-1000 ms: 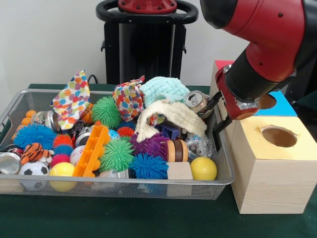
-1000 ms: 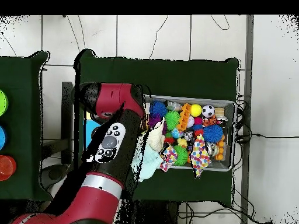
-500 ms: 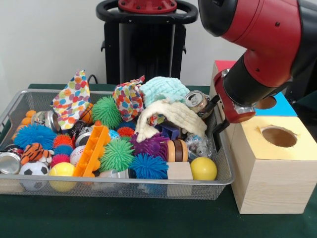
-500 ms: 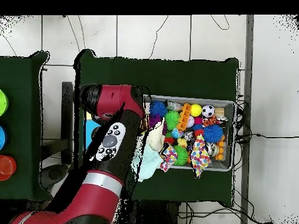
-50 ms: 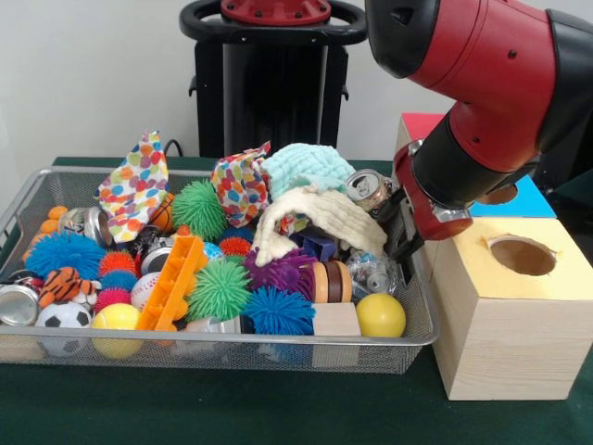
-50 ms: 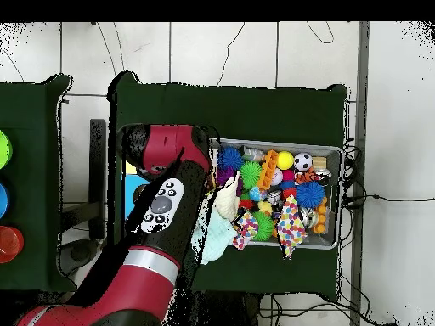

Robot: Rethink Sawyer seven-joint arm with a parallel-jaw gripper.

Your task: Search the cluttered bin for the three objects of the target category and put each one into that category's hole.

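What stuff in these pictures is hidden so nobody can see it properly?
- Gripper: in the front view the red wrist covers most of it, and in the overhead view the arm hides it, so open or shut is unclear.
- Blue-topped wooden box: front view, mostly behind the arm.
- Red-topped box: front view, only a corner shows.
- Bottom of the wire mesh bin: both views, buried under toys.
- Inside the yellow-topped wooden box's hole: front view, dark.

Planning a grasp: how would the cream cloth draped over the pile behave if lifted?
The cream cloth sags over the toys beneath, so it is probably floppy and would dangle. It looks thin and light. One end hangs down among the spiky balls, so it may snag or drag them.
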